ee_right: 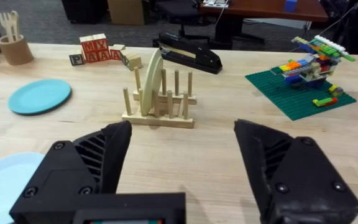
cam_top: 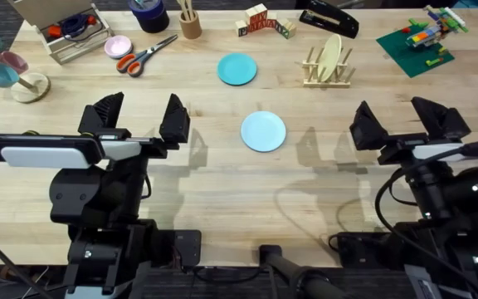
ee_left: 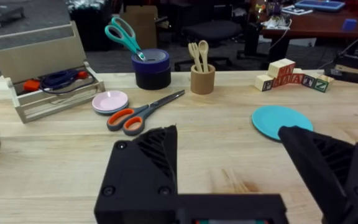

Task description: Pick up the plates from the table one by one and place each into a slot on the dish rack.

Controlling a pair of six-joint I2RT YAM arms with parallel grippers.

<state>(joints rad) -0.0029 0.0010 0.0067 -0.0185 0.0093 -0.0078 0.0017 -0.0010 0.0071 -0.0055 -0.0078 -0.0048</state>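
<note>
Both my claws, left claw (cam_top: 138, 119) and right claw (cam_top: 403, 123), hang spread and empty. I'd drop the right onto the pale plate (cam_top: 264, 131), pinching its rim before heading for the rack (cam_top: 328, 73).

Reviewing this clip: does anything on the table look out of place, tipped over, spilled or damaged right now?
Nothing stands out. The teal plate and sky blue plate lie flat on the table. The dish rack stands upright with a cream-yellow plate slotted in it. Both grippers hover open.
</note>
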